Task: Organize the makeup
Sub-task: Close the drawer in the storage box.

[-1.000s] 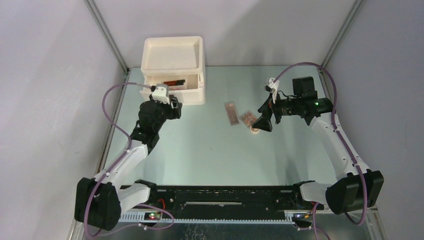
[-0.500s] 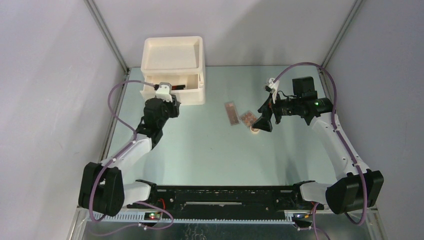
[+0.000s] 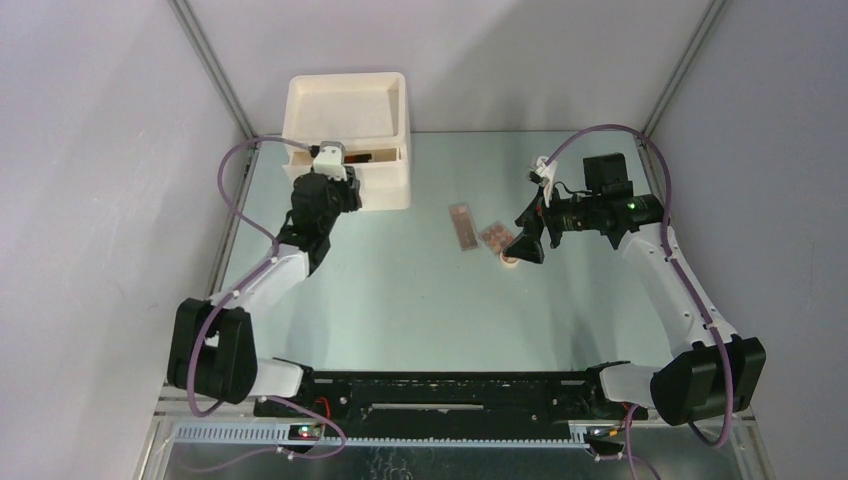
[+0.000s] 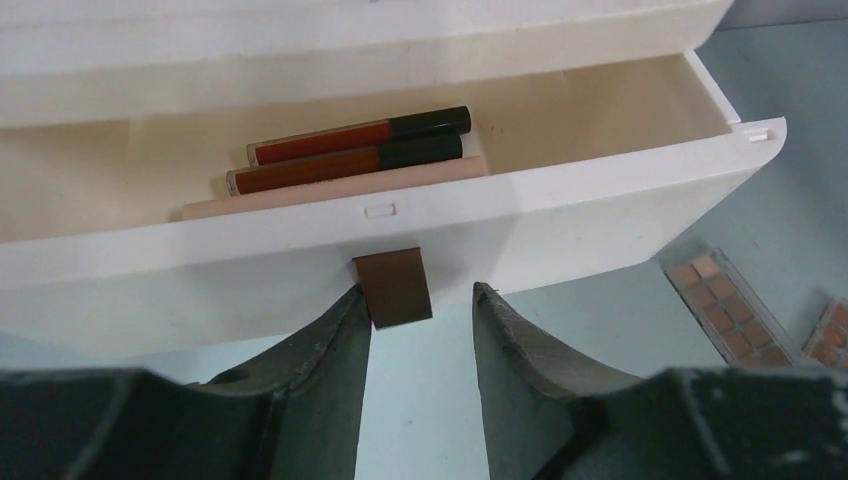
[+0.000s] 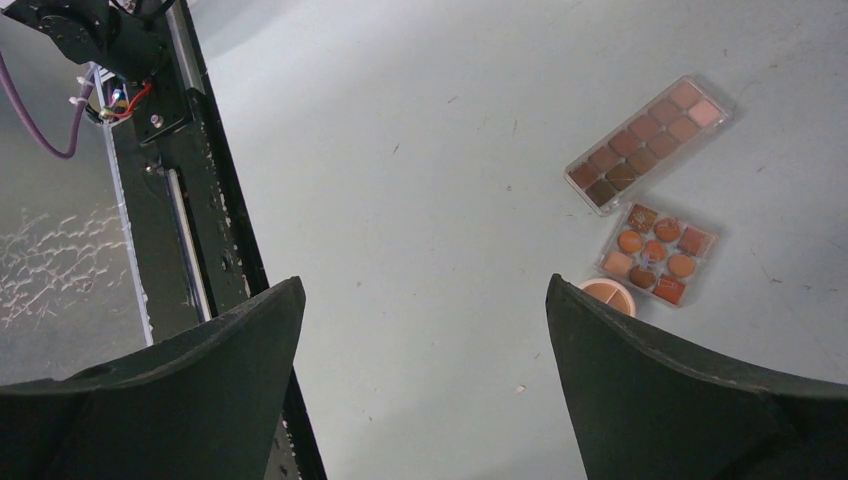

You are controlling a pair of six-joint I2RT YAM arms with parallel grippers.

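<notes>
Makeup tubes (image 4: 355, 150) lie in the open drawer (image 4: 560, 200) just beyond your left gripper (image 4: 420, 295), its jaws narrow around the brown tab (image 4: 393, 288) and not pinching it. Your right gripper (image 5: 425, 283) gapes wide over the table (image 5: 420, 120), with the long palette (image 5: 648, 140), square palette (image 5: 655, 252) and round compact (image 5: 606, 294) nearby.

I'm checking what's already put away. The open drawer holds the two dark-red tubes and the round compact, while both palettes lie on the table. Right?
No. The right wrist view shows the round compact on the table beside the square palette, not in the open drawer. The two dark-red tubes are in it; the long palette is on the table too.
</notes>
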